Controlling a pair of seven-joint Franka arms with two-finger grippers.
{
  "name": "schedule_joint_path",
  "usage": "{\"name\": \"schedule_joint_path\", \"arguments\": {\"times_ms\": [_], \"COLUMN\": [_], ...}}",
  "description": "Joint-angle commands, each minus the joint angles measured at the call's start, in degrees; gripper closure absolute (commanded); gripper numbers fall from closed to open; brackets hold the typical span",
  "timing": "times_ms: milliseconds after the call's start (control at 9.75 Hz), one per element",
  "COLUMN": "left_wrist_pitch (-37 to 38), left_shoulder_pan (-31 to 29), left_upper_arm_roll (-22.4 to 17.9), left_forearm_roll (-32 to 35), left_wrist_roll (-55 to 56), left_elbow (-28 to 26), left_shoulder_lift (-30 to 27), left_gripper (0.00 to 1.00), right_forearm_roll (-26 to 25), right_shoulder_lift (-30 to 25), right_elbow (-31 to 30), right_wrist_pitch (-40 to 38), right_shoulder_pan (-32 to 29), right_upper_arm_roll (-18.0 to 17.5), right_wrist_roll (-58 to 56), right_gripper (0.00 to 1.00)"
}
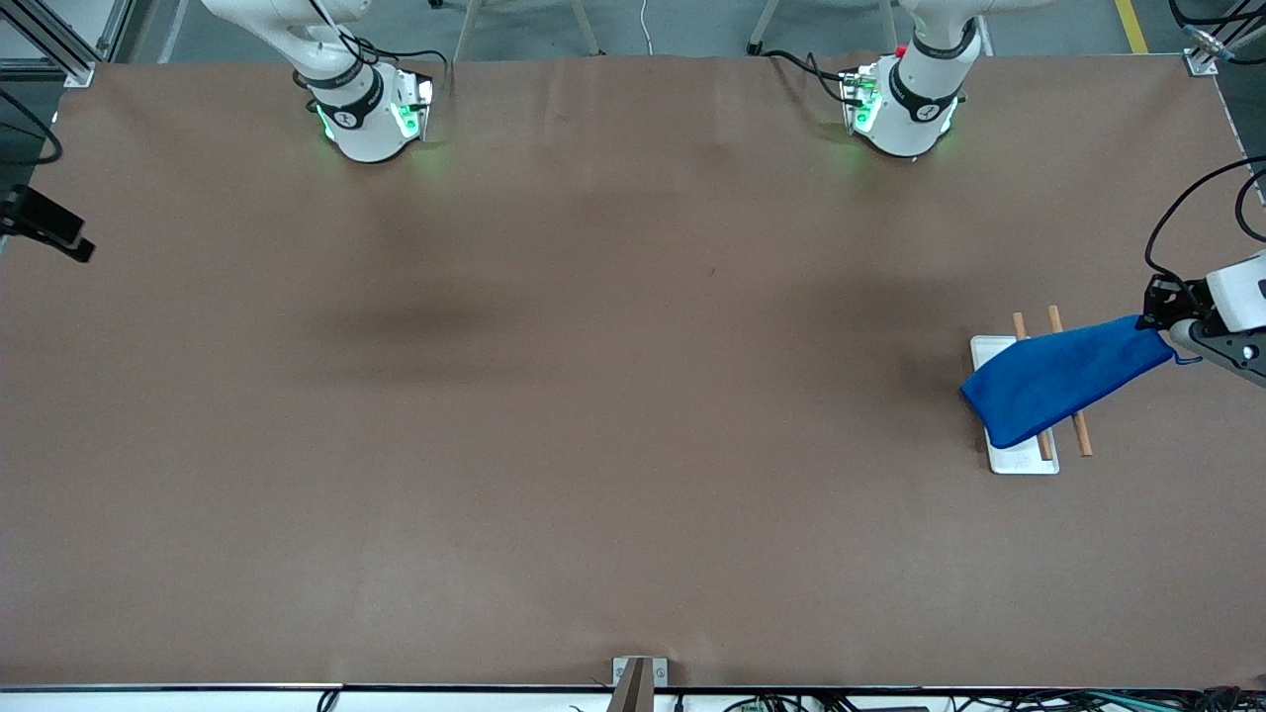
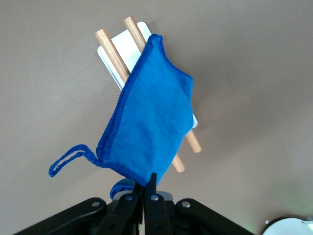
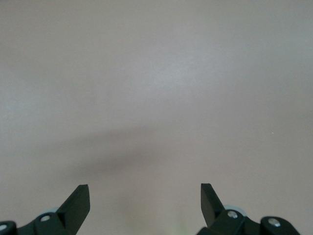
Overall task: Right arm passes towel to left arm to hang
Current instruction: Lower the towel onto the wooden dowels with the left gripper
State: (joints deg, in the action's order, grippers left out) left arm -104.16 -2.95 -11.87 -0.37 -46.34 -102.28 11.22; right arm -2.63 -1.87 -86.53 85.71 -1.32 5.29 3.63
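The towel (image 1: 1063, 381) drapes over the two-rod rack (image 1: 1027, 463) at the table's three o'clock edge, one corner pinched tight in the left gripper (image 2: 148, 188). Lower it evenly, I'd say. Right gripper (image 3: 145, 198) waits, fingers spread wide.

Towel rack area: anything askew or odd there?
Nothing damaged or spilled. The towel hangs pinched in the left hand over the rack, draped across the two wooden rods at a slant, loop dangling free. The right hand waits open over bare table.
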Motion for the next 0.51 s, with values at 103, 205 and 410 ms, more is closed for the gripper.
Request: {"name": "schedule_joint_path", "arguments": {"times_ms": [103, 205, 410], "left_wrist_pitch": [-5.4, -6.7, -10.5], "left_shoulder_pan": [0.4, 0.1, 0.8], "left_upper_arm_roll": [-3.2, -3.9, -4.9], "left_forearm_roll": [0.8, 0.7, 0.3], "left_wrist_roll": [-5.1, -6.4, -6.4], "left_elbow": [-0.4, -0.3, 0.2], "left_shoulder_lift": [6.1, 7.0, 10.0], "left_gripper": [1.0, 1.0, 1.0], "right_forearm_roll": [1.2, 2.5, 3.2], "right_shoulder_lift": [0.6, 0.4, 0.3], "right_elbow": [-0.7, -1.4, -2.1], "right_wrist_pitch": [0.7, 2.2, 4.6], "right_shoulder_pan": [1.0, 1.1, 1.1], "right_upper_arm_roll": [3.1, 3.6, 3.5], "right_wrist_roll": [-0.1, -0.4, -0.5], "right_gripper": [0.0, 0.0, 0.0]}}
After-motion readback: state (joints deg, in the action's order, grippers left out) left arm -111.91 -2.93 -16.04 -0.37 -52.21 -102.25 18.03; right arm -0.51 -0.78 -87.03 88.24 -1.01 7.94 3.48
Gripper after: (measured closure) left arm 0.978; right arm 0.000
